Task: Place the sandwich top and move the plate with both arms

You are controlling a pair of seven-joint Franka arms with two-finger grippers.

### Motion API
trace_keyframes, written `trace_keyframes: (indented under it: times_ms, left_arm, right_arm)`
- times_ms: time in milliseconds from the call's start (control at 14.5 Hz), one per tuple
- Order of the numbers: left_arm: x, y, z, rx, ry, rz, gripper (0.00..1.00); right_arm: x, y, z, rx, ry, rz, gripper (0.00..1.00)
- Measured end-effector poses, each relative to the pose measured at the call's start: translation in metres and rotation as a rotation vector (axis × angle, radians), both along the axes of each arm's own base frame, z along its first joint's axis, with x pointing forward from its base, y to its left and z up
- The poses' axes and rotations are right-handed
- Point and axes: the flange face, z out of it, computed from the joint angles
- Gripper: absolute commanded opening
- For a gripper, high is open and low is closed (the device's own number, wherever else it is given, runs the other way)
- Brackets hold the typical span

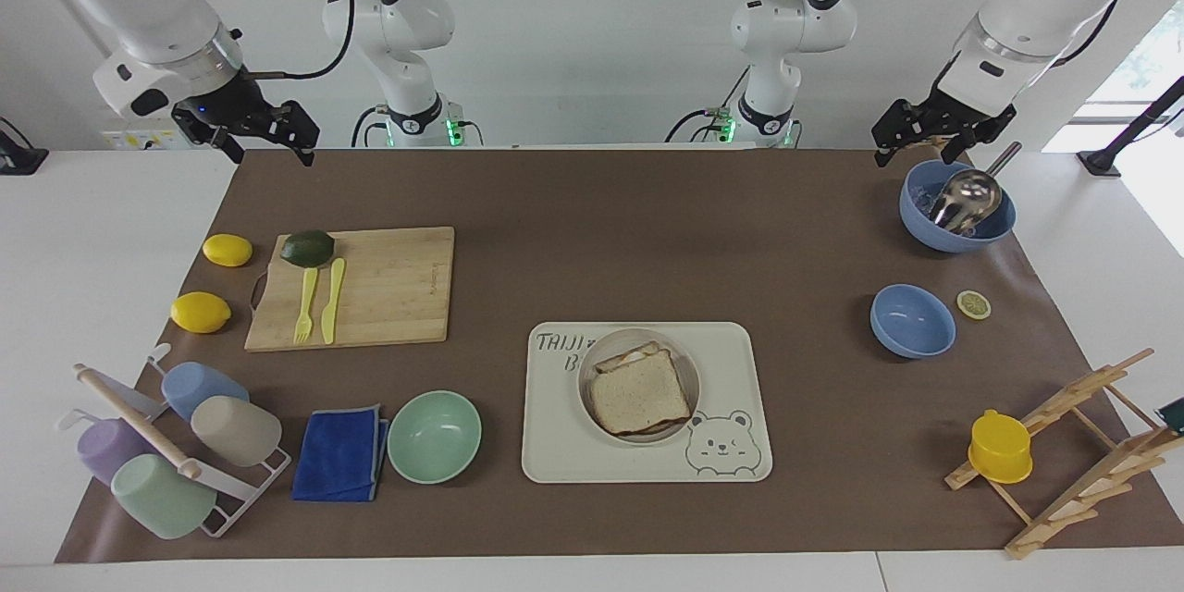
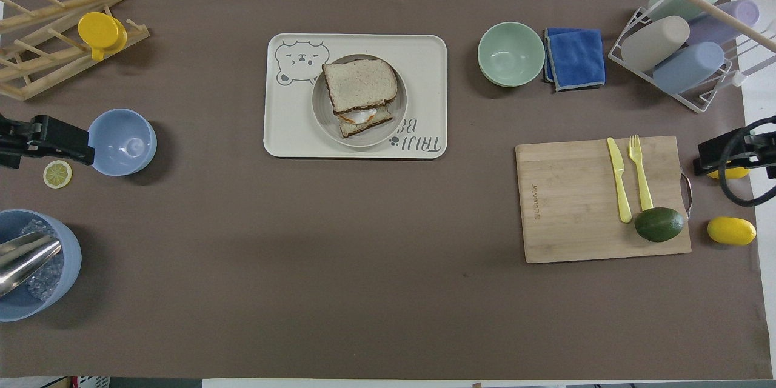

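Observation:
The sandwich top [image 1: 640, 393] lies on the toast slice with egg, in the plate [image 1: 586, 370] on the cream bear tray [image 1: 731, 361]. In the overhead view the sandwich top [image 2: 359, 83] sits slightly askew over the lower slice, inside the plate [image 2: 319, 116]. My left gripper [image 1: 916, 146] is open and empty. It is raised near the empty blue bowl, far from the plate, and shows at the overhead view's edge [image 2: 66, 140]. My right gripper [image 1: 264, 148] is open and empty. It waits raised over the mat's corner near the lemons, and also shows in the overhead view [image 2: 718, 157].
A mint bowl [image 1: 434, 436], blue cloth [image 1: 340, 455] and cup rack [image 1: 176, 449] lie toward the right arm's end. There is also a cutting board [image 1: 388, 287] with avocado, knife and fork, and two lemons. A blue bowl [image 1: 912, 322], lemon slice [image 1: 973, 303] and wooden rack with a yellow cup [image 1: 1000, 446] lie toward the left arm's end.

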Motion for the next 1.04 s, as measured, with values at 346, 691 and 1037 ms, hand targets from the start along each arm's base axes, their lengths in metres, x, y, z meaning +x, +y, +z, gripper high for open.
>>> trace_keyframes:
  times_ms: [346,691,1037]
  left_arm:
    - [-0.010,-0.003,-0.038,0.013,0.049,-0.001,1.00]
    - [-0.006,-0.005,-0.046,0.010,0.003,-0.002,1.00]
    - [-0.005,-0.011,-0.049,0.009,-0.002,-0.014,1.00]
  right_arm:
    - [0.000,0.001,0.000,0.000,0.000,0.001,1.00]
    - [0.001,0.001,0.001,-0.001,-0.009,0.002,1.00]
    - [0.002,0.001,0.001,-0.001,-0.019,0.002,1.00]
